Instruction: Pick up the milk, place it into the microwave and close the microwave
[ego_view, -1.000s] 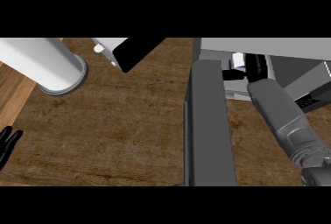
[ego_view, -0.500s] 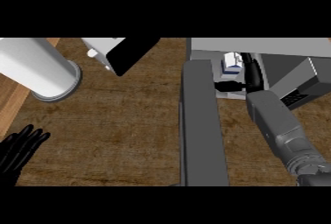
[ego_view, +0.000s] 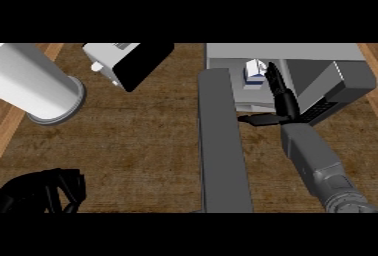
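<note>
The milk (ego_view: 255, 71), a small white carton with blue print, stands upright inside the open grey microwave (ego_view: 325, 80) at the upper right. My right hand (ego_view: 281, 99) reaches into the cavity, and its straight fingers lie just right of the carton, not curled round it. Its thumb (ego_view: 255, 120) sticks out to the left near the cavity's front edge. The microwave door (ego_view: 221, 150) stands open, a long grey slab seen edge-on, left of my right forearm. My left hand (ego_view: 40, 192) rests at the lower left corner with curled fingers.
A big white cylinder (ego_view: 40, 85) stands at the upper left on the wooden counter (ego_view: 140, 140). A white and black appliance (ego_view: 129, 61) sits at the top, left of the door.
The carton now stands free inside the microwave, and my right hand's fingers have straightened beside it. My left hand has come further into view at the lower left.
</note>
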